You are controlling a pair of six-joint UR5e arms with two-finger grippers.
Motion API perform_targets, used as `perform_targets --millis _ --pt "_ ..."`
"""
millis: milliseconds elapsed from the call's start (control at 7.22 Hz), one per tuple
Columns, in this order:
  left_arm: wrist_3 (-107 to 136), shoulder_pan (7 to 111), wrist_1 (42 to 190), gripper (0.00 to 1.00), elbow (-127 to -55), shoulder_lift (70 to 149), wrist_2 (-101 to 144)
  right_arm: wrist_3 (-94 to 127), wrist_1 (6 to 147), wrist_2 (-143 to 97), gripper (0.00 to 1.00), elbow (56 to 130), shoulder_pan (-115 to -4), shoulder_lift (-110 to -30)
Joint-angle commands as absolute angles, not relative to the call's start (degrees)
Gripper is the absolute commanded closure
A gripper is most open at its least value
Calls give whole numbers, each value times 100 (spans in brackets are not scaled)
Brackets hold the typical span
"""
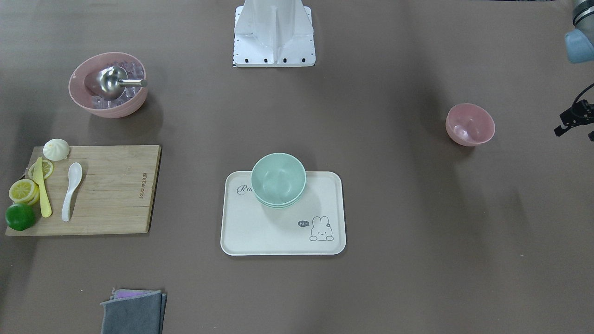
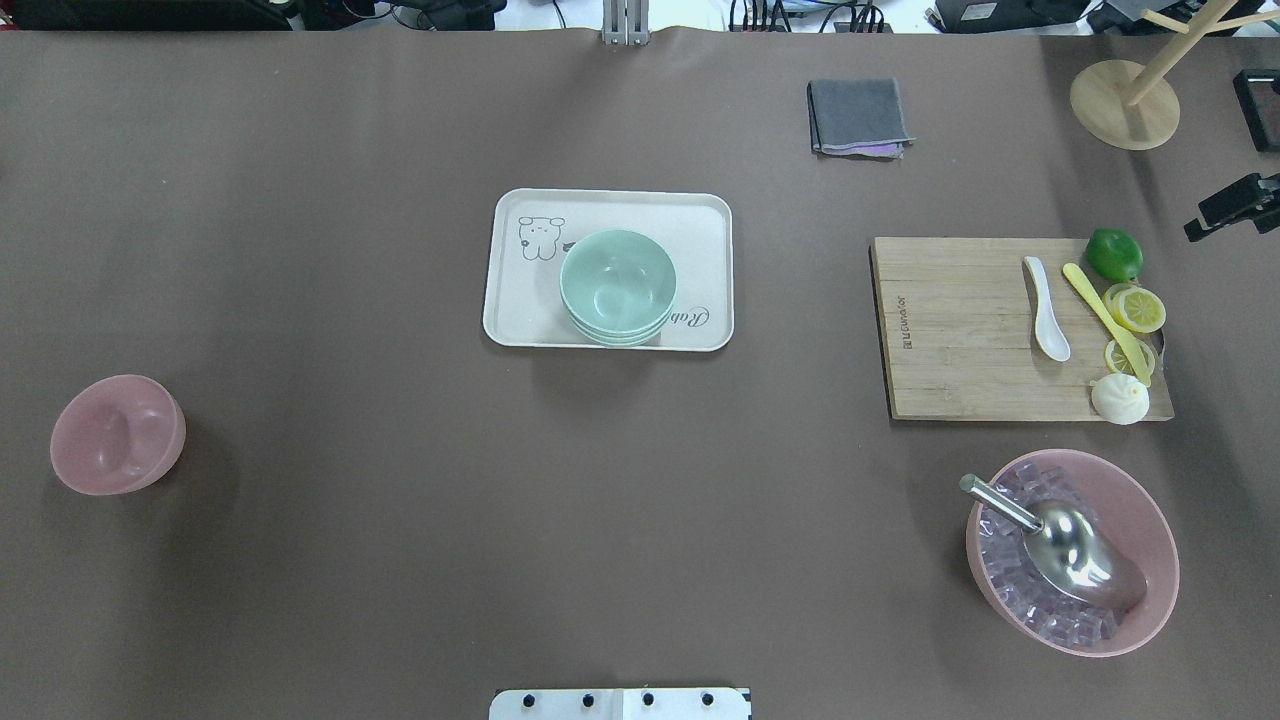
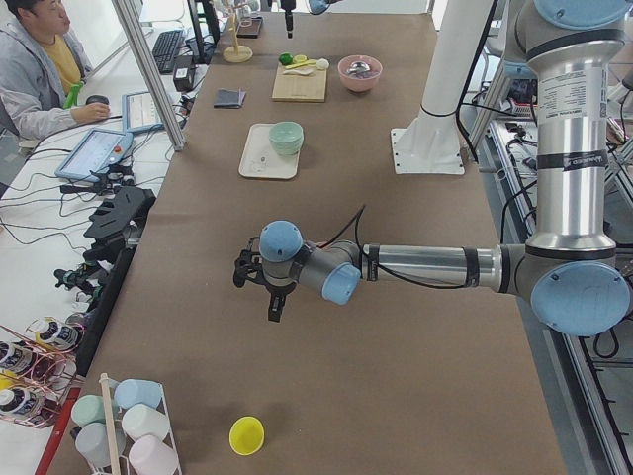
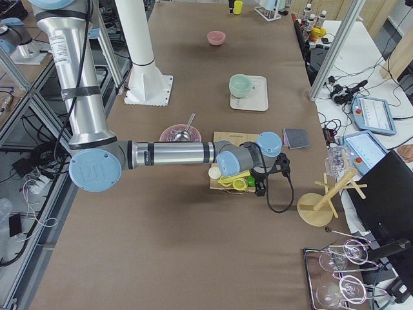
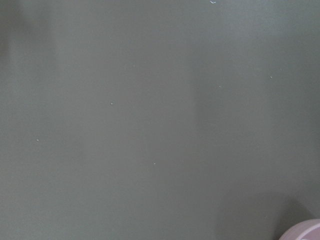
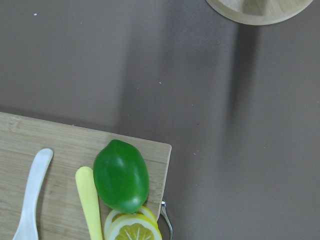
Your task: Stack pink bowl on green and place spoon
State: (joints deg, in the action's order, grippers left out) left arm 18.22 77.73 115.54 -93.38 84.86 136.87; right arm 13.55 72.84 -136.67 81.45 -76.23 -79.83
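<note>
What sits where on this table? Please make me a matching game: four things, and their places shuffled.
Things:
1. small pink bowl
2. green bowls
3. white spoon
4. metal scoop

Places:
A. on the wooden board
B. in the big pink bowl
C. alone on the bare table
D. on the tray

Pairs: 1-C, 2-D, 3-A, 4-B

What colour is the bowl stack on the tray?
Mint green bowls; best in overhead exterior view.

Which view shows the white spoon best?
Exterior front-facing: the white spoon lies whole and unobstructed on the cutting board. Overhead also shows it whole; the right wrist view crops it; the side views barely show it.
</note>
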Motion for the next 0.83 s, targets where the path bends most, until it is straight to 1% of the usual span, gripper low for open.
perform_targets --millis 0,415,692 --pt "1828 7770 11558 2 -9334 8490 13693 1362 7286 -13667 0 8139 -7620 -7989" --pt "2255 7752 11575 3 -9395 8490 13737 1571 7277 -13658 0 8174 -7542 -7981" --pt "2347 7289 11593 5 -9483 8464 13755 1993 7155 -13588 0 8340 -7322 -7980"
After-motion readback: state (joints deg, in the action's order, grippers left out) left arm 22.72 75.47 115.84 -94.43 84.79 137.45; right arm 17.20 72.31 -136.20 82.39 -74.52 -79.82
